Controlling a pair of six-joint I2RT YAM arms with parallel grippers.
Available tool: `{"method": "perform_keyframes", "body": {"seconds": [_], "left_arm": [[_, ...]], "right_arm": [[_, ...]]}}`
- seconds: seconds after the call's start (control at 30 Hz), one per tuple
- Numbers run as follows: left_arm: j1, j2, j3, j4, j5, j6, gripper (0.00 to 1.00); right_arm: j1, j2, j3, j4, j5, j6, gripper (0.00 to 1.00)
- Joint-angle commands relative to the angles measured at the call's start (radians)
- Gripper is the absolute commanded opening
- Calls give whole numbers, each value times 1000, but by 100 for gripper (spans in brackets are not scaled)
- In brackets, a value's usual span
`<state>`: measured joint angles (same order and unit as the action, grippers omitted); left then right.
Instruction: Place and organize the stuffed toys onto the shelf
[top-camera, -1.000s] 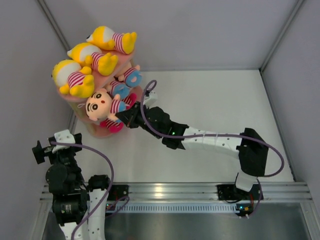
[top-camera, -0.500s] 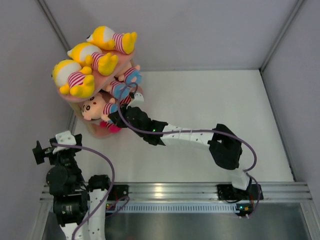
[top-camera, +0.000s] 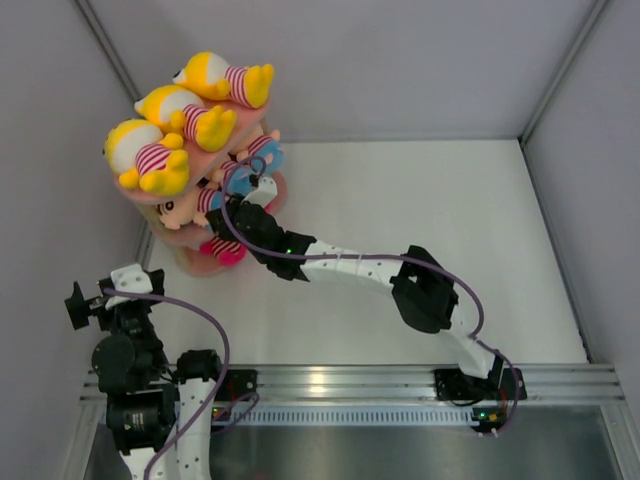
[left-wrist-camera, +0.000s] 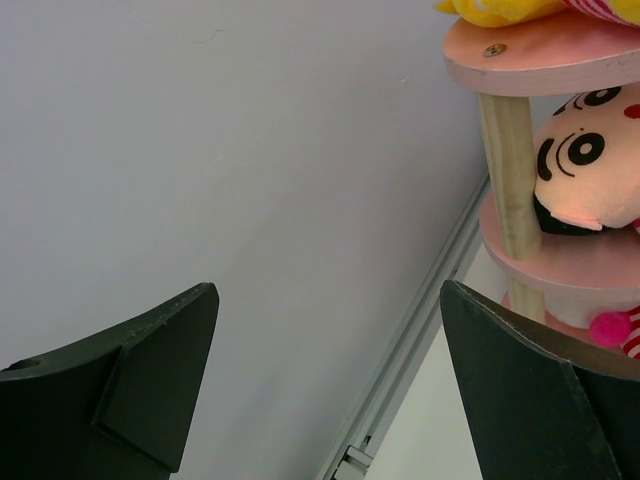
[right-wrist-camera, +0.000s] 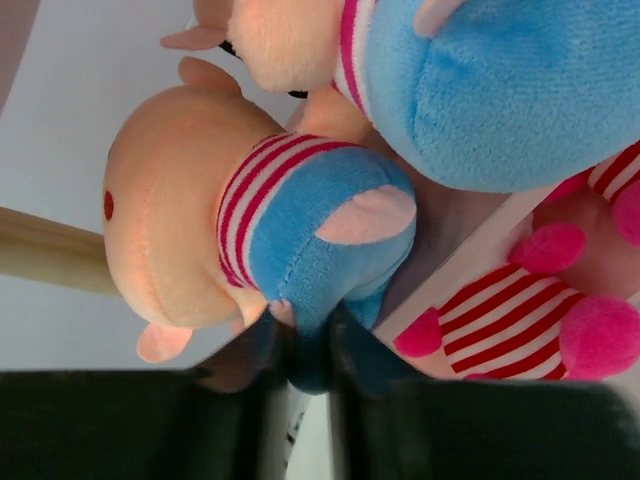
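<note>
The pink three-tier shelf (top-camera: 232, 160) stands at the far left. Three yellow stuffed toys (top-camera: 170, 110) lie on its top board. My right gripper (top-camera: 222, 222) reaches into the middle tier and is opening around the blue bottom of a pink-faced toy (right-wrist-camera: 270, 230), whose head (top-camera: 178, 207) pokes out left under the top board. Other pink-faced toys with blue bottoms (top-camera: 250, 168) lie beside it. A magenta toy (top-camera: 222, 250) lies on the lowest tier. My left gripper (left-wrist-camera: 325, 380) is open and empty near the left wall, with the shelf (left-wrist-camera: 560, 45) at its right.
Grey walls enclose the white table (top-camera: 420, 220) on the left, back and right. A metal rail (top-camera: 340, 382) runs along the near edge by the arm bases. The right arm (top-camera: 400, 285) stretches across the table's middle toward the shelf.
My right gripper has carried the pink-faced toy left and back, from in front of the shelf into the middle tier under the top board. The left arm has not moved.
</note>
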<state>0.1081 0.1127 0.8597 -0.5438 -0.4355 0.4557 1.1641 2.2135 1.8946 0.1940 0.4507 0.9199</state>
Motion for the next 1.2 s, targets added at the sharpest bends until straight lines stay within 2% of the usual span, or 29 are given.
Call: {"method": "perform_keyframes", "body": {"seconds": [0.0, 0.07, 0.1, 0.4, 0.43, 0.53, 0.57, 0.7, 0.87, 1.0, 1.17], "left_arm": [[-4, -15, -8, 50, 6, -12, 99], [-4, -15, -8, 50, 7, -14, 99], [-4, -12, -8, 50, 11, -15, 99], [-4, -21, 2, -25, 83, -46, 99], [-5, -24, 1, -45, 127, -48, 99], [-2, -34, -8, -82, 248, -63, 99], [-2, -38, -14, -102, 274, -72, 99], [2, -44, -33, -114, 320, -101, 99], [15, -42, -40, -131, 310, -109, 99], [21, -47, -73, -156, 323, -118, 99], [30, -44, -120, -156, 354, -143, 98]], "right_arm": [[-1, -5, 31, 30, -17, 7, 25], [-3, -31, 6, 57, -38, -12, 40], [-1, -41, -6, 68, -43, -12, 44], [11, -266, -232, 232, -49, -84, 73], [14, -288, -277, 251, -50, -110, 76], [13, -360, -333, 260, -59, -162, 96], [14, -392, -345, 257, -75, -189, 99], [5, -475, -408, 229, -136, -205, 99], [-24, -658, -615, 150, -184, -256, 99], [-200, -839, -770, -53, -365, -259, 99], [-351, -1053, -971, -189, -316, -337, 100]]}}
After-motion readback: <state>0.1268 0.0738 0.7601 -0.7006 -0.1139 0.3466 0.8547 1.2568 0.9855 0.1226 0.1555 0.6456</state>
